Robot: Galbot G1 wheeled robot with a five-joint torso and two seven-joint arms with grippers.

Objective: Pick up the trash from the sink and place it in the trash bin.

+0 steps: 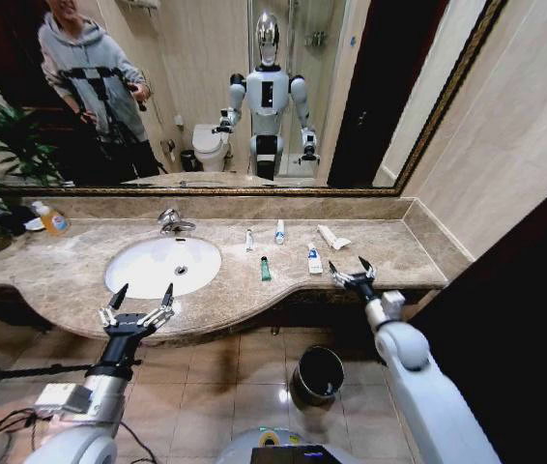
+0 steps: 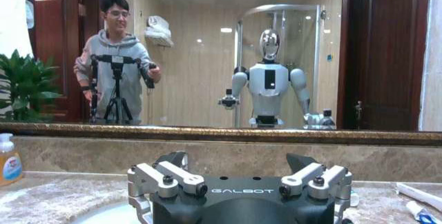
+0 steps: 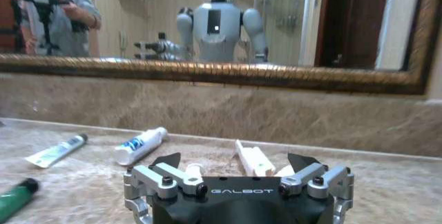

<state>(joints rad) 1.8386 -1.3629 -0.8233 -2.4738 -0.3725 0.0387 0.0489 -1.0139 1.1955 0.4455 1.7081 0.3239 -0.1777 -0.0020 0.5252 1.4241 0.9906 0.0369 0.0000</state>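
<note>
Right gripper (image 1: 352,271) hovers over the counter's front edge, fingers apart and empty; left gripper (image 1: 138,298), also spread, hangs at the sink (image 1: 129,280) front rim. Trash (image 1: 314,259) lies on the marble right of the basin. The head view adds the trash bin (image 1: 318,375) on the floor below.

white sink (image 1: 148,253), beige-brown marble counter (image 1: 370,246), green tube (image 1: 265,270), dark trash bin (image 1: 318,375)
</note>
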